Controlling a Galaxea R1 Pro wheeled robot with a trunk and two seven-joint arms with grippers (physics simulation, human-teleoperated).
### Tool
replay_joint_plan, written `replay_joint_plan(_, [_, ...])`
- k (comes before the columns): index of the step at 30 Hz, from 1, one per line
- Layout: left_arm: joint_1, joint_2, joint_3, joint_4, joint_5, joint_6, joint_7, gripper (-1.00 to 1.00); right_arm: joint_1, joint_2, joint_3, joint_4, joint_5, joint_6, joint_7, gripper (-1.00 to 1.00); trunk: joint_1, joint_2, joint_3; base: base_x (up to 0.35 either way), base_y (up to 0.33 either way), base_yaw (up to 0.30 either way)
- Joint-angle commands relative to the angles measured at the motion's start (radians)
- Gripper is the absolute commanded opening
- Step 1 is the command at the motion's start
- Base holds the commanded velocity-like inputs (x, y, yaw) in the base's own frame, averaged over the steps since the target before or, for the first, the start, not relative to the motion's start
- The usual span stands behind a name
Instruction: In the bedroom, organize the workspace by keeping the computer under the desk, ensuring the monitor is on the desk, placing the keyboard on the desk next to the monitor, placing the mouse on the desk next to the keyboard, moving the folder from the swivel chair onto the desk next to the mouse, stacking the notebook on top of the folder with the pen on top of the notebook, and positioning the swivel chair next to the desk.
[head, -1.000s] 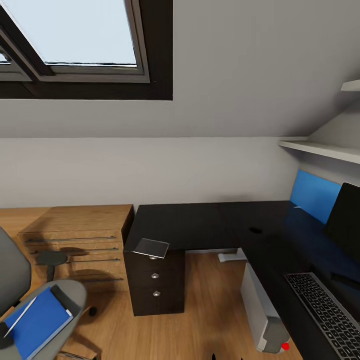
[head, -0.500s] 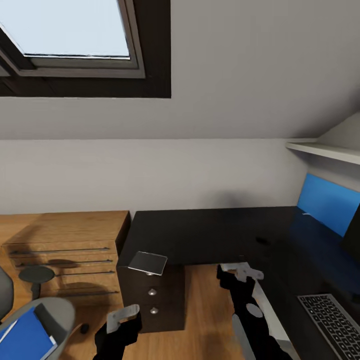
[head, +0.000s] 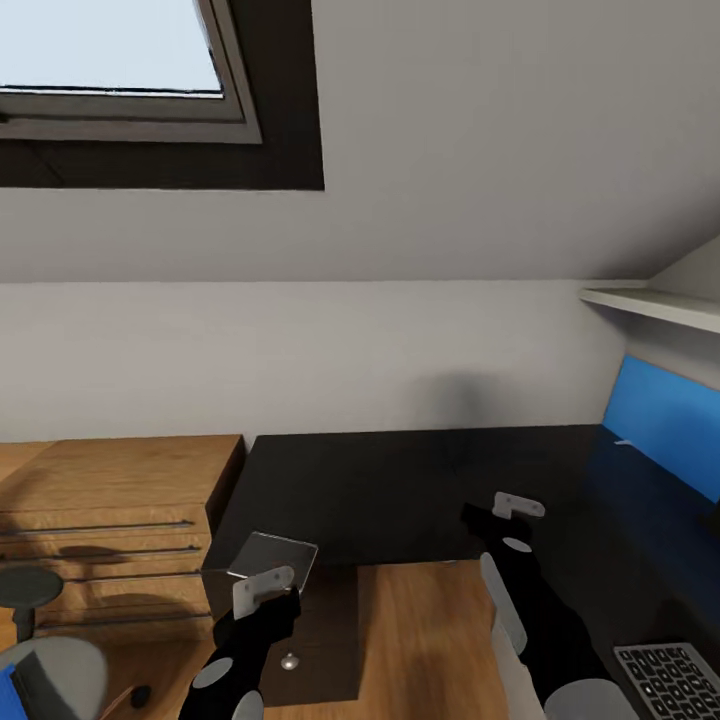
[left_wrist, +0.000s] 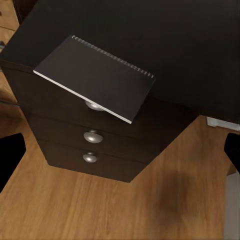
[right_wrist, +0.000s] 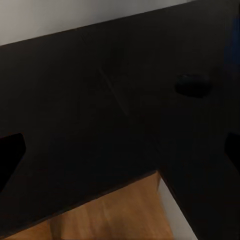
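A dark spiral notebook (head: 272, 555) lies on the corner of the black desk (head: 400, 480), overhanging the drawer unit; the left wrist view shows the notebook (left_wrist: 95, 77) from above. My left gripper (head: 262, 587) hovers just short of it, open with nothing held, its fingertips (left_wrist: 10, 155) wide apart. My right gripper (head: 517, 505) is open over the desk top, and a black mouse (right_wrist: 192, 85) lies on the desk ahead of it. The keyboard (head: 672, 682) peeks in at the lower right. The swivel chair (head: 55, 680) shows at the lower left with a sliver of blue folder (head: 5, 688).
A wooden dresser (head: 110, 500) stands left of the desk. The drawer unit (left_wrist: 92, 137) sits under the notebook's corner. A blue panel (head: 665, 420) and a white shelf (head: 650, 303) line the right wall. A white computer tower (head: 492, 600) stands beside my right arm.
The camera has moved, sliding the scene left and down; the monitor and most of the chair left the picture. Both arms rose into view and reached forward toward the desk.
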Motion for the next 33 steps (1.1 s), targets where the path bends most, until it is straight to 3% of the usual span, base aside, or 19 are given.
replay_joint_plan(1, [-0.001,0.0,0.0,-0.002,0.01,0.002,0.008,1.0,-0.001,-0.001,-0.001,-0.001,-0.009,-0.008,-0.008,1.0,0.001,-0.001,-0.001,0.262,-0.085,0.0])
replay_joint_plan(11, [-0.001,0.016,-0.004,-0.002,0.008,0.004,0.009,1.0,-0.001,-0.002,-0.004,-0.021,-0.013,-0.036,-0.008,1.0,0.001,-0.001,-0.001,0.289,-0.03,0.0])
replay_joint_plan(15, [-0.001,0.019,-0.004,-0.002,0.008,0.004,0.008,1.0,0.001,0.0,-0.003,-0.064,-0.029,-0.035,-0.009,1.0,0.001,-0.001,-0.001,0.319,-0.001,0.0])
replay_joint_plan(27, [-0.001,0.021,-0.004,-0.001,0.008,0.004,0.009,1.0,0.001,-0.008,-0.004,-0.071,-0.026,-0.04,-0.008,1.0,0.001,-0.001,-0.001,0.321,0.0,0.0])
replay_joint_plan(28, [-0.001,0.021,-0.004,-0.002,0.008,0.004,0.008,1.0,0.001,-0.011,-0.004,-0.069,-0.024,-0.041,-0.006,1.0,0.001,-0.001,-0.001,0.321,0.0,0.0])
replay_joint_plan(30, [-0.001,0.021,-0.004,-0.002,0.008,0.004,0.008,1.0,0.001,-0.047,-0.004,-0.05,-0.023,-0.055,-0.003,1.0,0.001,-0.001,-0.001,0.321,0.0,0.0])
replay_joint_plan(33, [-0.001,0.021,-0.004,-0.002,0.008,0.004,0.008,1.0,0.001,-0.069,-0.006,-0.007,-0.025,-0.064,-0.002,1.0,0.001,-0.001,-0.001,0.322,-0.013,0.0])
